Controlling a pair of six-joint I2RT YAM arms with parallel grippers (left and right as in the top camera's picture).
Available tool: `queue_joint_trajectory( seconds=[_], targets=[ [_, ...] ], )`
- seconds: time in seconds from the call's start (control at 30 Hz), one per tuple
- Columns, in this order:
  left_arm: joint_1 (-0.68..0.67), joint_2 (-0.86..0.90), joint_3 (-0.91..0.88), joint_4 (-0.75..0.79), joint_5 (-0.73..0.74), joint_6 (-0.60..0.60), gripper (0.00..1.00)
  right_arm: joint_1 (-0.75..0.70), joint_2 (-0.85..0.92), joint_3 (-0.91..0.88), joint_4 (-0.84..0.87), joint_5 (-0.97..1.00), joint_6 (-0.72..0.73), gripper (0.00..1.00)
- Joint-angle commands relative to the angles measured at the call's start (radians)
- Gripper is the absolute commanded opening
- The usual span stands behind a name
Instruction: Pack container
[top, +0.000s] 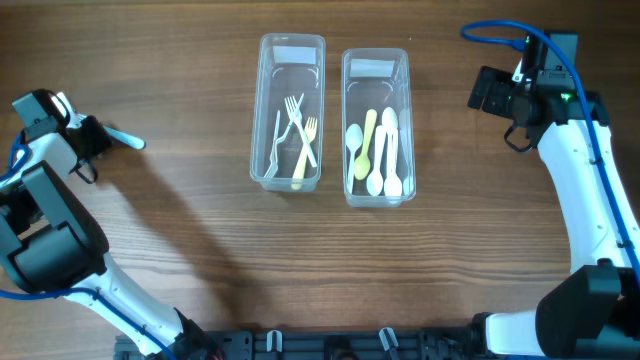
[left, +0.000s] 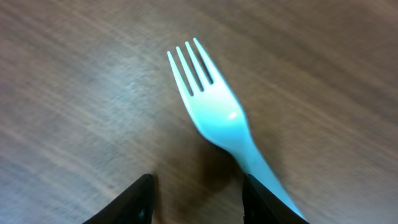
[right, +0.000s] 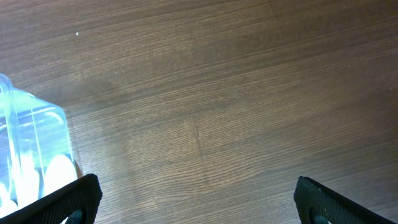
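Two clear containers are standing side by side, just apart, at the middle of the table (top: 200, 250). The fork container (top: 272, 85) is holding white and yellow forks (top: 298, 135). The spoon container (top: 360, 95), on its right, is holding white and yellow spoons (top: 385, 150).

One pale blue fork (top: 128, 139) (left: 217, 112) is lying flat on the table at the far left, well apart from both containers, tines pointing away from them. The left gripper (top: 100, 135) (left: 198, 180) is hovering low over its neck. Its jaws are standing apart and released, with bare wood showing between them. The handle is running past the outer side of one finger (left: 255, 199); contact there cannot be told.

At the upper right, the right gripper (top: 478, 92) (right: 196, 186) is hanging near the spoon container (right: 37, 124). Its jaws are spread wide and are grasping nothing.
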Motion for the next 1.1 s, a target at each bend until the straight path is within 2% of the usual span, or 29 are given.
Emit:
queue_joint_trajectory(
  seconds=[0.0, 0.07, 0.13, 0.2, 0.27, 0.33, 0.43, 0.5, 0.57, 0.6, 0.77, 0.83, 0.93, 1.07],
  targets=[
    [-0.002, -0.011, -0.013, 0.030, 0.107, -0.139, 0.47, -0.002, -0.024, 0.013, 0.002, 0.006, -0.012, 1.00],
    [-0.002, -0.027, -0.013, 0.010, 0.113, -0.241, 0.45, -0.002, -0.024, 0.013, 0.002, 0.006, -0.012, 1.00],
    [-0.002, -0.028, -0.013, -0.034, 0.117, -0.257, 0.40, -0.002, -0.024, 0.013, 0.002, 0.006, -0.012, 1.00],
    [-0.004, -0.028, -0.013, -0.039, 0.117, -0.302, 0.41, -0.002, -0.024, 0.013, 0.002, 0.006, -0.012, 1.00],
    [-0.013, -0.028, -0.013, -0.041, 0.116, -0.396, 0.41, -0.002, -0.024, 0.013, 0.002, 0.006, -0.012, 1.00],
    [-0.032, -0.028, -0.013, -0.029, 0.104, -0.459, 0.50, -0.002, -0.024, 0.013, 0.002, 0.005, -0.012, 1.00],
    [-0.068, -0.028, -0.013, -0.026, 0.040, -0.523, 0.55, -0.002, -0.024, 0.013, 0.002, 0.006, -0.012, 1.00],
    [-0.111, -0.028, -0.013, -0.027, -0.063, -0.523, 0.55, -0.002, -0.024, 0.013, 0.002, 0.006, -0.012, 1.00],
    [-0.151, -0.026, -0.013, -0.050, -0.225, -0.575, 0.56, -0.002, -0.024, 0.013, 0.002, 0.006, -0.012, 1.00],
    [-0.157, -0.021, -0.013, -0.053, -0.244, -0.591, 0.57, -0.002, -0.024, 0.013, 0.002, 0.006, -0.012, 1.00],
    [-0.156, 0.040, -0.013, -0.064, -0.244, -0.624, 0.59, -0.002, -0.024, 0.013, 0.002, 0.006, -0.012, 1.00],
    [-0.153, 0.056, -0.013, -0.064, -0.243, -0.624, 0.51, -0.002, -0.024, 0.013, 0.002, 0.006, -0.012, 1.00],
    [-0.153, 0.057, -0.013, -0.064, -0.244, -0.624, 0.44, -0.002, -0.024, 0.013, 0.002, 0.006, -0.012, 1.00],
    [-0.153, 0.061, -0.013, -0.068, -0.245, -0.624, 0.45, -0.002, -0.024, 0.013, 0.002, 0.006, -0.012, 1.00]
  ],
)
